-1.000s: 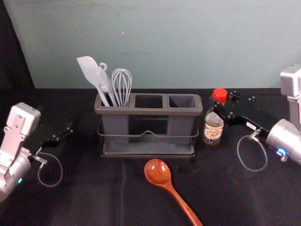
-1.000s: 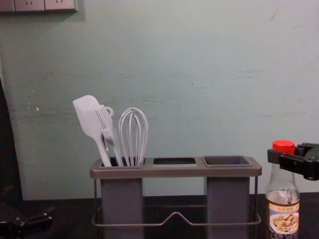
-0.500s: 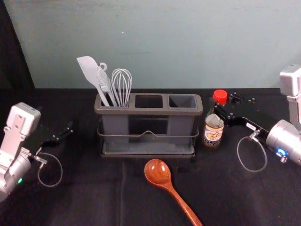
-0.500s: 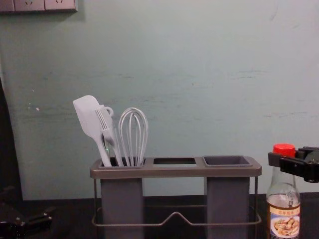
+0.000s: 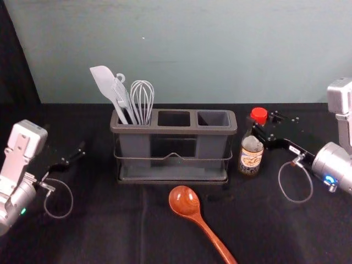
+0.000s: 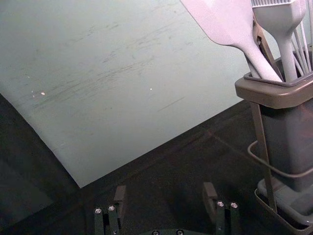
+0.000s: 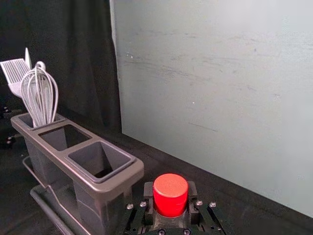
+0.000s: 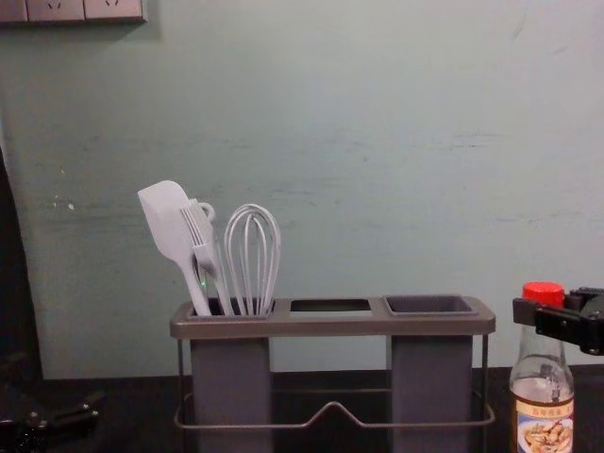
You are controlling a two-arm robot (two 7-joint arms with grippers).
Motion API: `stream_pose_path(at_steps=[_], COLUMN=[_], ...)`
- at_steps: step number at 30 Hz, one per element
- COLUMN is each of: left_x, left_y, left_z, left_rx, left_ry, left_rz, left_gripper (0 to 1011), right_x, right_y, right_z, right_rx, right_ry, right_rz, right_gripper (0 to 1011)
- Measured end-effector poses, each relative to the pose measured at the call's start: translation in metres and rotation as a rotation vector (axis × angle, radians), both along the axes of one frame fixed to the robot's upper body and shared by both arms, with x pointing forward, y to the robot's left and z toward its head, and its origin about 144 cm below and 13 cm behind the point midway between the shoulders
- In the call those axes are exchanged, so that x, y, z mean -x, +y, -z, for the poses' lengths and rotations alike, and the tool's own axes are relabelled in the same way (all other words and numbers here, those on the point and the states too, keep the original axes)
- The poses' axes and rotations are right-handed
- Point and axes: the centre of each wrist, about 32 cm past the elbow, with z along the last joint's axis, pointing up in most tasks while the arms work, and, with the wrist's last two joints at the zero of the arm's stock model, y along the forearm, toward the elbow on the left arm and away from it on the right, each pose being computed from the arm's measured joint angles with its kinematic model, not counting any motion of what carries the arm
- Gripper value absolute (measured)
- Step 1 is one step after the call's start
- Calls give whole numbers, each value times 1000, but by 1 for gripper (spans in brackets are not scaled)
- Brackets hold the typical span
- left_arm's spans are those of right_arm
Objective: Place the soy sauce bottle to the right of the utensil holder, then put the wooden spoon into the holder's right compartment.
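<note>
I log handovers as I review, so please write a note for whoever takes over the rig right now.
Right claw: shut on the neck of the soy sauce bottle, right of the utensil holder.
Left claw: open, empty, left of the holder.
Wooden spoon: lying in front of the holder.
Done: bottle is on the correct side; whether it is set down, I can't tell.
Left: release bottle, then put spoon into the right compartment.

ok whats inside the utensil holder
The utensil holder's left compartment has at least a spatula, a brush-like tool and a whisk, their lower ends hidden by its walls. Nothing rises from the right compartment; its bottom is partly hidden.
</note>
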Motion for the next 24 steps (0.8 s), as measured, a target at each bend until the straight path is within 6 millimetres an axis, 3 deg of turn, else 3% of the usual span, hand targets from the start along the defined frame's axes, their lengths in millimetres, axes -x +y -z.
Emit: stream_pose_path(at_steps=[11,13,16,19,24], left_x=[0,0,0,0,0], left_y=[0,0,0,0,0], left_z=[0,0,0,0,0], left_rx=[0,0,0,0,0], left_ry=[0,0,0,0,0], left_rz=[0,0,0,0,0], left_gripper=[1011,1012,1012,1011,1012], right_x=[0,0,0,0,0], right_y=[0,0,0,0,0], right_z=[0,0,0,0,0], right_rx=[-1,-1,-1,-1,0], right_ry=[1,1,0,0,-1], right_rz=[1,1,1,0,0], right_gripper=[384,463,503,651,789])
